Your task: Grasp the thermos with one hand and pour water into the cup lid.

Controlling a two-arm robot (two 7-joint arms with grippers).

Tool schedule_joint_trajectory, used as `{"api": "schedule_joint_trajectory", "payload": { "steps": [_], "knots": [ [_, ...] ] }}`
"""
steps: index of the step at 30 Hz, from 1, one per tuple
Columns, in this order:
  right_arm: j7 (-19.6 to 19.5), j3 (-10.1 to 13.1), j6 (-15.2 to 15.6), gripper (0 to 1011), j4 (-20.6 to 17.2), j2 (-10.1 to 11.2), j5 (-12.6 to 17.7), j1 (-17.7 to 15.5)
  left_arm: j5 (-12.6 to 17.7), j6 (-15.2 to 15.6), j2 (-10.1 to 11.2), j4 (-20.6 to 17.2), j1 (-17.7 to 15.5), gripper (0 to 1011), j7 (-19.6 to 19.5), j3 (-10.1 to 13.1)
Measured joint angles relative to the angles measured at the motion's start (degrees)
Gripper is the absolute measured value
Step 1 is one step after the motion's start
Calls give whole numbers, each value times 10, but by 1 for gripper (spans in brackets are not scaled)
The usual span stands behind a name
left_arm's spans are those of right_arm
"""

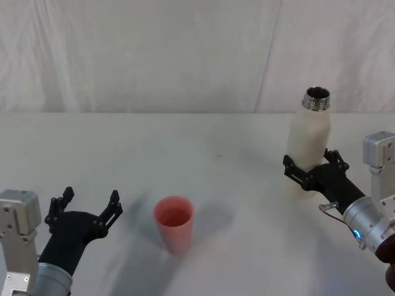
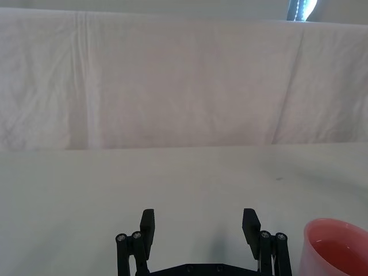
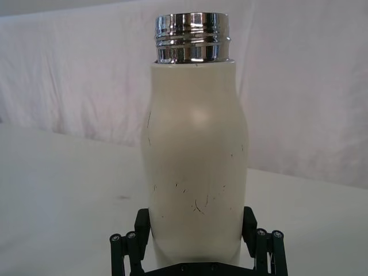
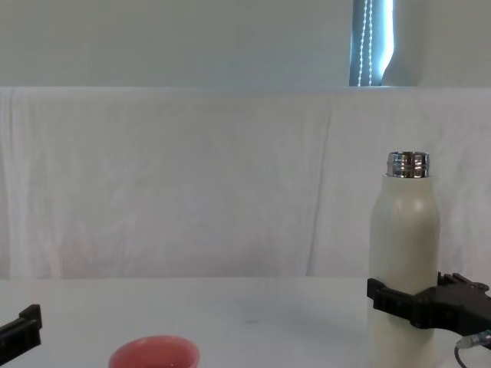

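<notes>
The thermos, a cream-white bottle with an uncapped chrome neck, stands upright on the right of the table. My right gripper is open, one black finger on each side of the bottle's lower body, close against it. From the right wrist, the thermos fills the gap between the fingers. The pink cup lid stands mouth up near the table's front centre. My left gripper hovers open and empty just left of the cup lid. In the chest view the right gripper wraps around the thermos.
A white cloth hangs as a backdrop behind the white table. Bare table top lies between the cup lid and the thermos. The left gripper's tip and the cup lid's rim show low in the chest view.
</notes>
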Motion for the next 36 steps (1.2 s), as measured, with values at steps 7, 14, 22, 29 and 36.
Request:
{"api": "schedule_joint_trajectory", "payload": {
  "steps": [7, 14, 22, 29, 36],
  "knots": [
    [3, 0, -1, 1001, 0, 2, 2, 0, 0, 0, 0, 0, 0, 1001, 0, 0],
    [3, 2, -1, 1001, -3, 5, 6, -2, 0, 0, 0, 0, 0, 1001, 0, 0],
    [4, 4, 3, 1001, -8, 8, 10, -7, 0, 0, 0, 0, 0, 1001, 0, 0],
    [6, 5, 7, 1001, -16, 12, 15, -12, 0, 0, 0, 0, 0, 1001, 0, 0],
    [8, 5, 10, 1001, -27, 15, 19, -18, 0, 0, 0, 0, 0, 1001, 0, 0]
  ]
}}
